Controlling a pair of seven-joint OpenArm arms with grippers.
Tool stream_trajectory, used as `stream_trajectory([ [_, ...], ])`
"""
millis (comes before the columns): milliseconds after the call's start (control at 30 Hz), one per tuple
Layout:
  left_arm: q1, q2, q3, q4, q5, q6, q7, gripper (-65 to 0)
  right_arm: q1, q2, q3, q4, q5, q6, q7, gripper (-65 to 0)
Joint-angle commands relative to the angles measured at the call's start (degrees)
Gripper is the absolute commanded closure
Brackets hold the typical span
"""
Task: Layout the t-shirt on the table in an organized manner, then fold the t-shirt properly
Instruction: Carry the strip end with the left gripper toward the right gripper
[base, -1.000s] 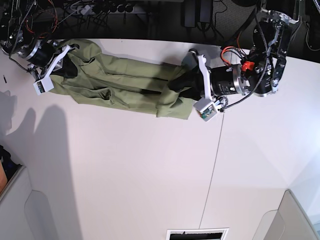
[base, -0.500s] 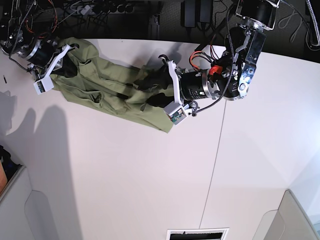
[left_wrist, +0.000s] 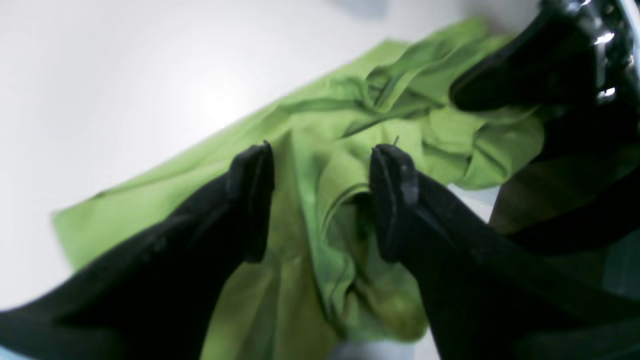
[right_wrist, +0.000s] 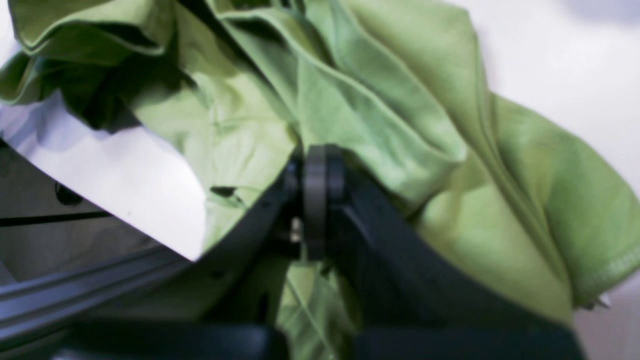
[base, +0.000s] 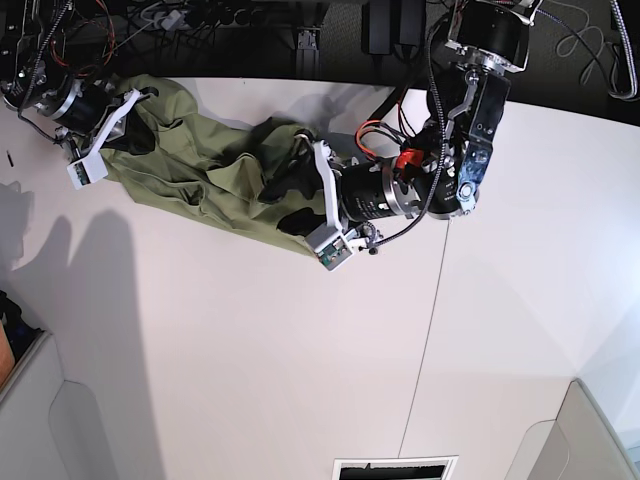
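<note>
At the far left of the base view, the right hand (base: 112, 140) is clamped tight on one end of the t-shirt (base: 200, 170), close to the desk's back edge. Its wrist camera shows the two black fingers (right_wrist: 316, 200) pressed together with olive cloth bunched around and above them, a hemmed edge hanging at the lower right and bare white desk (right_wrist: 140, 175) just beside the fold. From there the t-shirt runs rightward across the upper left part of the desk (base: 250, 360) as a rumpled, creased band, not spread flat, with folds piled up near its right end. That end lies under the left hand (base: 290, 195), which points leftward over the cloth from an arm reaching in from the upper right. In the left wrist view its fingers (left_wrist: 250, 200) stand wide apart, one on each side of a raised ridge of fabric, and nothing is pinched between them; whether the tips touch the cloth cannot be told. From under the left arm, a thin dark seam (base: 425, 350) runs down the white desk.
</note>
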Motion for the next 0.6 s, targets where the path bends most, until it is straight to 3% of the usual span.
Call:
stream_trajectory([
  [0,-1.1,-0.7,-0.7,0.9,-1.8,-0.5,-1.2,-32.2,0.3,0.8,0.4,0.7,0.7,0.2,0.8,0.0],
  [233,-0.4,-6.7,-1.4,0.9,-9.0,-0.5,1.3,-31.3,0.3,0.8,0.4,0.7,0.7,0.2,0.9,0.0],
  [300,0.5,-6.8,-1.4,0.9,-8.4,-0.5,0.1,-24.9,0.3,0.8,0.4,0.7,0.7,0.2,0.9,0.0],
  [400,2.6,-5.4,-0.5,0.9,-3.4,-0.5,-2.4,-10.8,0.3,0.8,0.4,0.7,0.9,0.2,0.9,0.0],
  [567,3.7,-2.5,4.2,0.9,5.5,-0.5,-6.5,-6.9,0.3,0.8,0.4,0.7,0.9,0.2,0.9,0.0],
])
